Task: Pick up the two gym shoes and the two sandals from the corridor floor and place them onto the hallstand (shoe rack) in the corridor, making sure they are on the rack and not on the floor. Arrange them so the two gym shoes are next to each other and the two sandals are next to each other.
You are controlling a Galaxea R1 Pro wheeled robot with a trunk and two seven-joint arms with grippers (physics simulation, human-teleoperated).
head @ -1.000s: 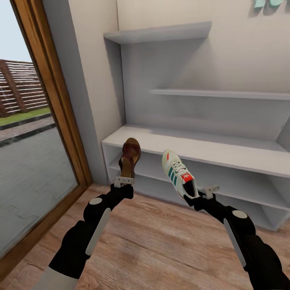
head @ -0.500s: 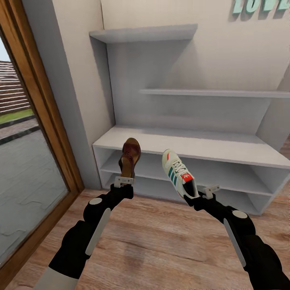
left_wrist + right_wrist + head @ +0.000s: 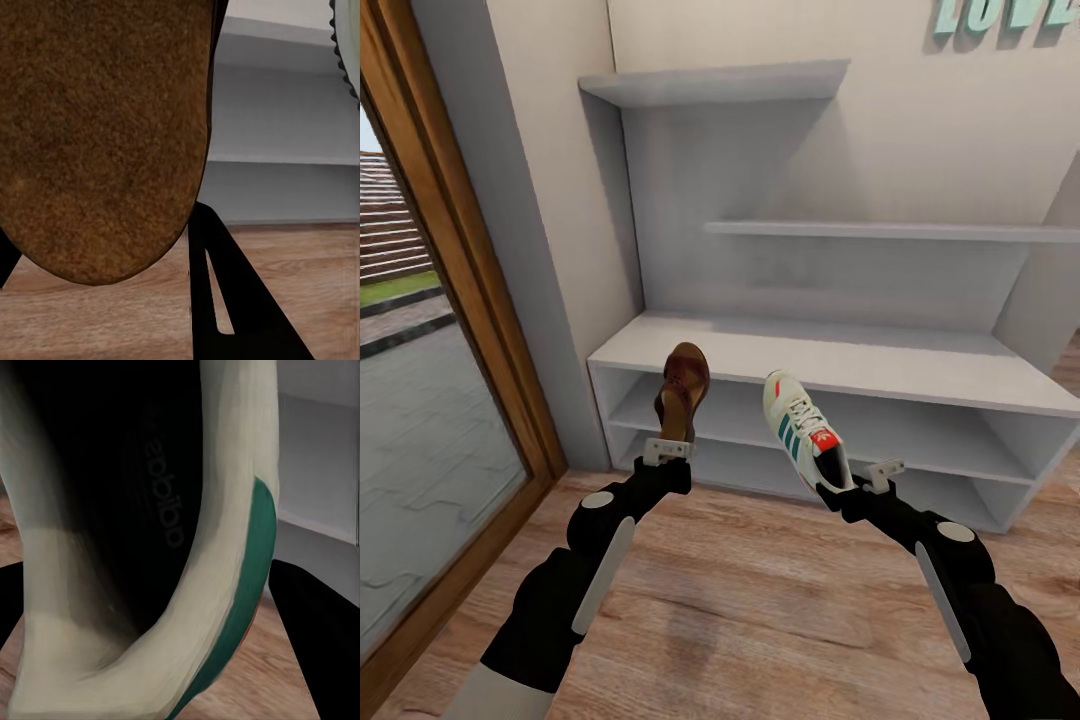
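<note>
Left gripper [image 3: 665, 449] fingers are clamping a sandal [image 3: 682, 392] upright; right gripper [image 3: 857, 478] fingers are clamping a gym shoe [image 3: 803, 428], both facing the hallstand [image 3: 920, 375].

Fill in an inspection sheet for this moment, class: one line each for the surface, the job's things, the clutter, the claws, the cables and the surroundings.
Surface: brown wood-plank floor, bare in front of the rack.
Job's things: one brown sandal held up by the left arm; one white gym shoe with green stripes held by the right arm; pale hallstand ahead, its bench top and visible shelves without shoes.
Clutter: nothing seen.
Claws: left claw shut on the sandal; right claw shut on the gym shoe.
Cables: nothing seen.
Surroundings: wood-framed glass door on the left; pale wall with teal lettering above the rack.
</note>
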